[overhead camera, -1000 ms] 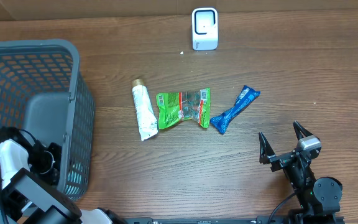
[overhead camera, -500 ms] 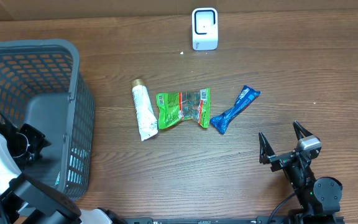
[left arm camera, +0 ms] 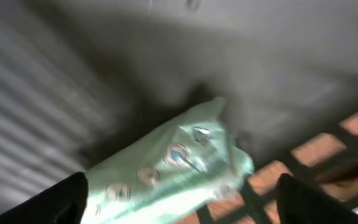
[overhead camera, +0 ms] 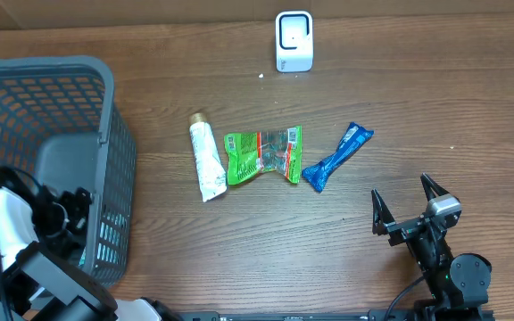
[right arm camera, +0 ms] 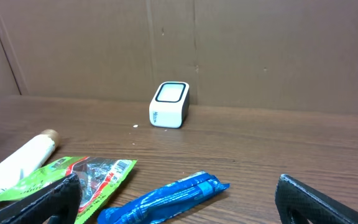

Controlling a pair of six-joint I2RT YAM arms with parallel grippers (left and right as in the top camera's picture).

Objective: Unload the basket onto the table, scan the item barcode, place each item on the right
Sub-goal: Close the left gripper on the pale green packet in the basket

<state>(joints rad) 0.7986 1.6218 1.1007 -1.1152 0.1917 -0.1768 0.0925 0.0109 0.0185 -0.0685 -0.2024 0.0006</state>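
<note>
The white scanner (overhead camera: 294, 40) stands at the table's far edge, also seen in the right wrist view as scanner (right arm camera: 169, 104). A white tube (overhead camera: 205, 160), a green packet (overhead camera: 263, 154) and a blue packet (overhead camera: 338, 157) lie in a row mid-table. My left gripper (overhead camera: 64, 218) is down inside the grey basket (overhead camera: 105, 98). It is open, with a pale green packet (left arm camera: 185, 162) lying blurred on the basket floor between its fingers. My right gripper (overhead camera: 404, 201) stands open near the front right, a short way from the blue packet (right arm camera: 166, 198).
The basket fills the left side of the table, and its lattice wall (left arm camera: 328, 155) is close by my left fingers. A brown cardboard wall (right arm camera: 260, 50) rises behind the scanner. Bare wood lies between the row of items and my right gripper.
My left gripper has gone from shut to open and has shifted about inside the basket. The right arm and the items on the table have not moved.
</note>
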